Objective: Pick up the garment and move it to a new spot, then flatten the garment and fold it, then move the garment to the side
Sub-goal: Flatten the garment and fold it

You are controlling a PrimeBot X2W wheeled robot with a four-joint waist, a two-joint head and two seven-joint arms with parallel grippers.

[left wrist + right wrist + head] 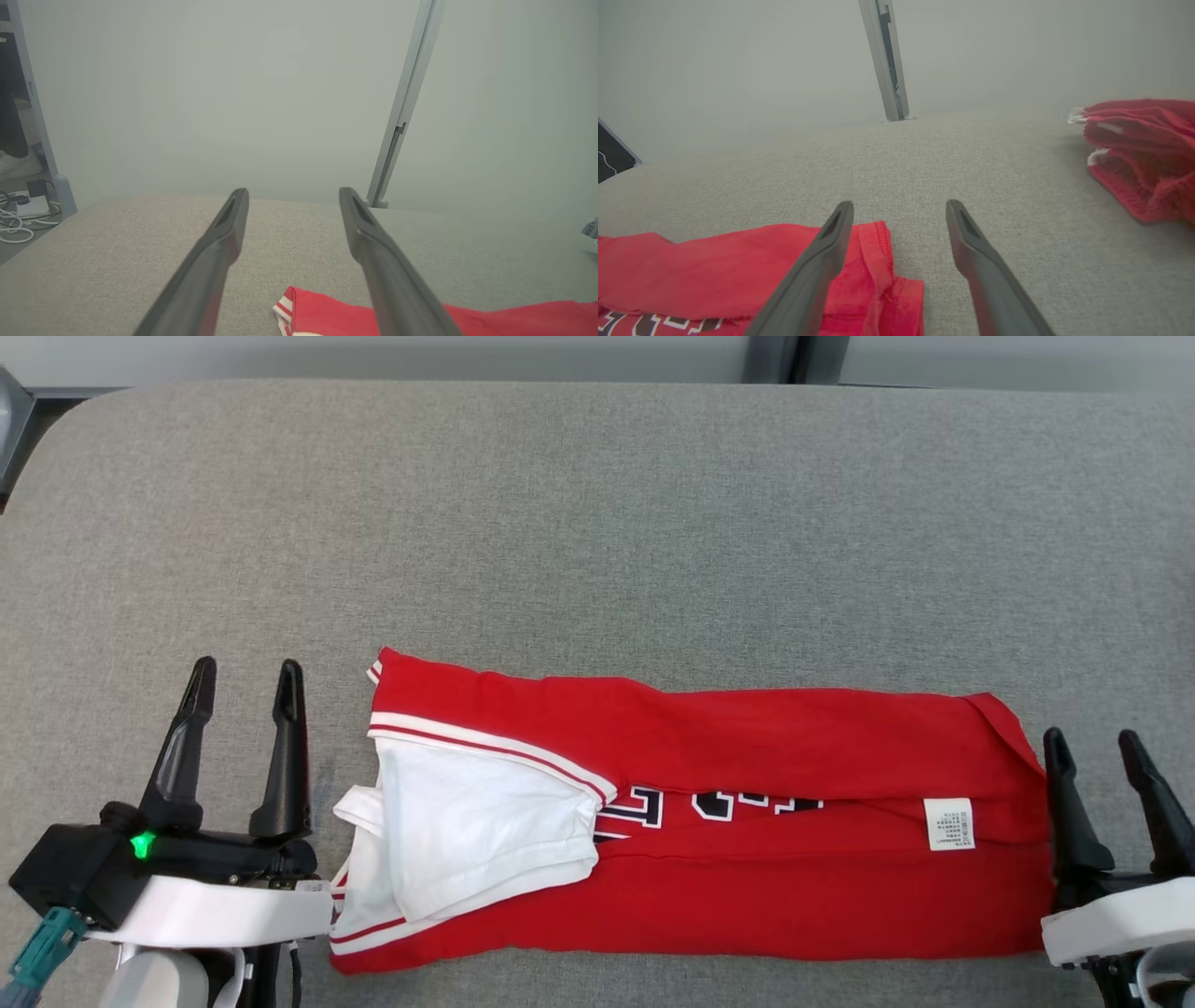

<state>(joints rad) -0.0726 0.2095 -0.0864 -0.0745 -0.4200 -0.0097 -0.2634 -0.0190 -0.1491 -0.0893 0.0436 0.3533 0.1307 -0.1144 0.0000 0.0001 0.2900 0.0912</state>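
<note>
Red garment folded lengthwise, lower centre of grey table. Left gripper and right gripper spread wide, nothing held.

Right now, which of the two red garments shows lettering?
The long folded red garment between the left gripper and right gripper: black-and-white letters run along its fold, near a white label. The bunched red pile farther off shows none.

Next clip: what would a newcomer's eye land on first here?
The red garment, folded into a long band, lies near the front of the grey surface, white fabric showing at its left end. The left gripper and the right gripper stand open, one at each end.
</note>
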